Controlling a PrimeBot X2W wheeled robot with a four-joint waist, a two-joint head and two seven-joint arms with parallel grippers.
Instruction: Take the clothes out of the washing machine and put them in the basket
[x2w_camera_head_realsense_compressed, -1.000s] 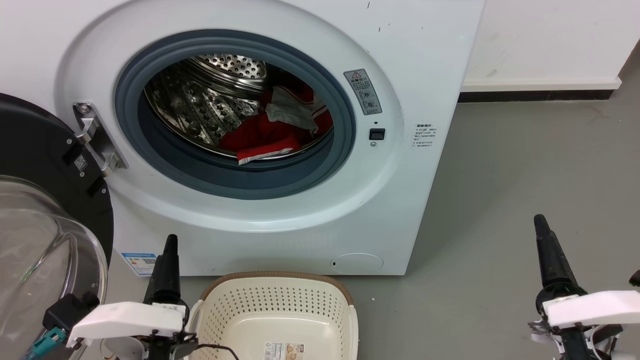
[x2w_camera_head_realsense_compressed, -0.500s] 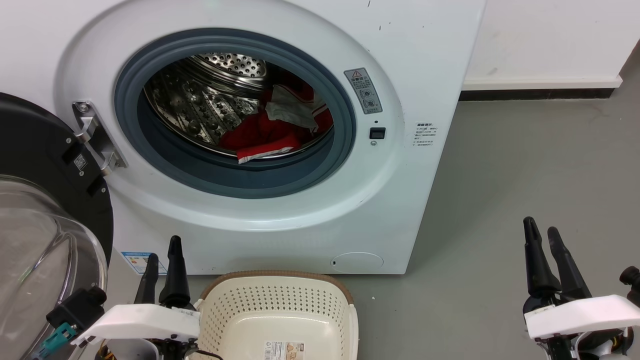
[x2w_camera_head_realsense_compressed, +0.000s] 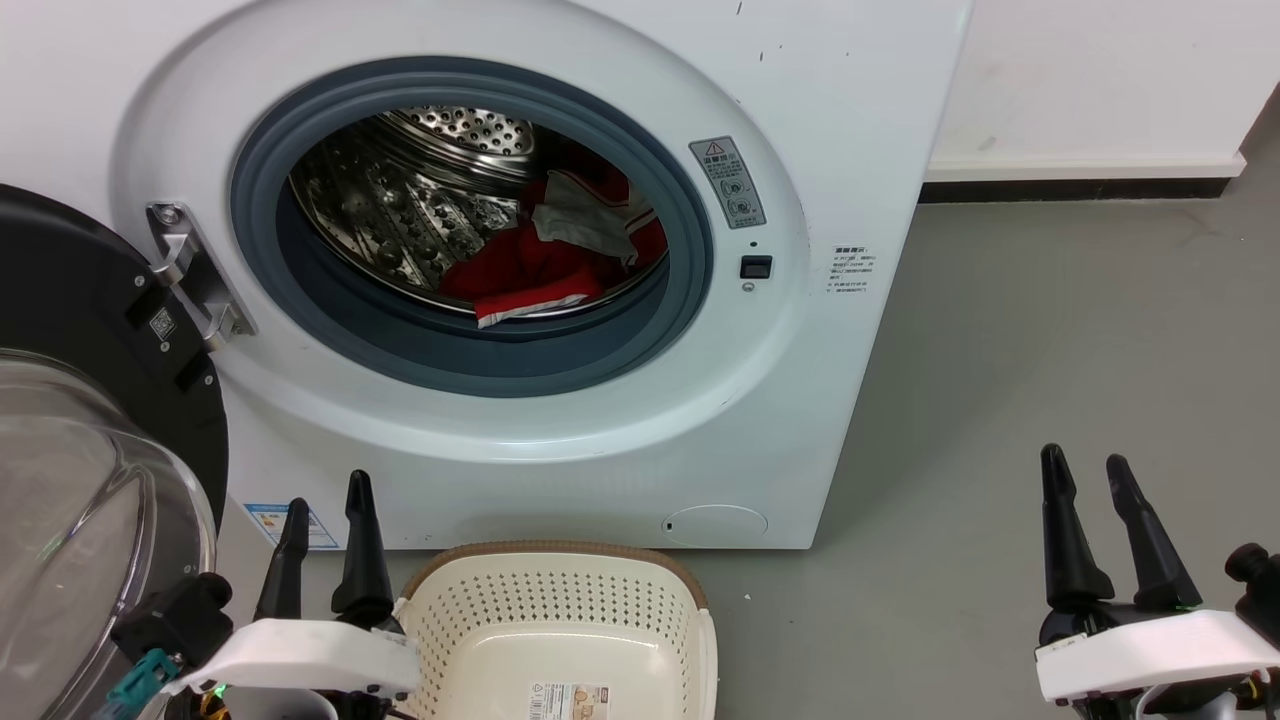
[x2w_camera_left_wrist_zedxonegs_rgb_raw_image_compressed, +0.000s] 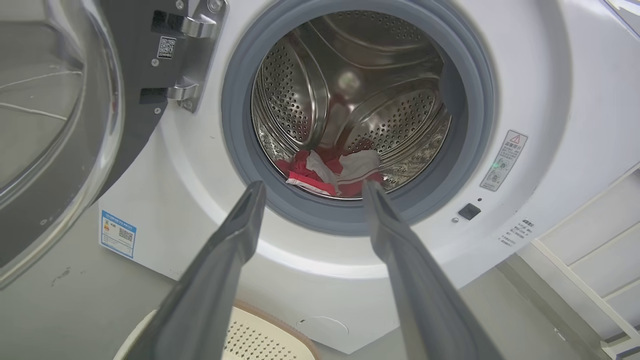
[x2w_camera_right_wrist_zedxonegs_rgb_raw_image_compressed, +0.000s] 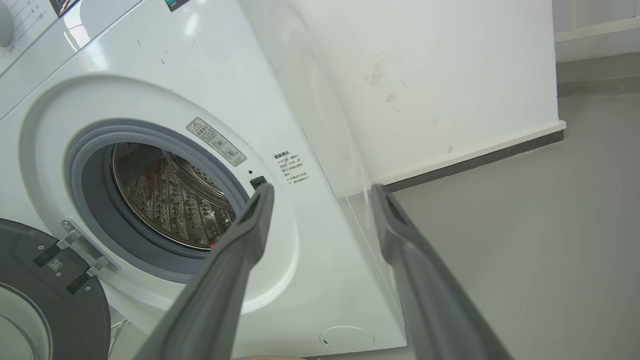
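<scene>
The white washing machine stands with its door swung open to the left. Red clothes with a white-grey piece on top lie low in the steel drum, toward its right side; the left wrist view shows the same clothes at the drum's front lip. The cream basket sits on the floor right below the machine. My left gripper is open beside the basket's left rim, holding nothing. My right gripper is open over the bare floor at the lower right, also holding nothing.
The black-framed glass door juts out at the left, close to my left arm. Grey floor stretches to the right of the machine up to a white wall with a dark skirting.
Both grippers have stayed open. Both have turned somewhat, staying about where they were. Clothes and basket have not moved.
</scene>
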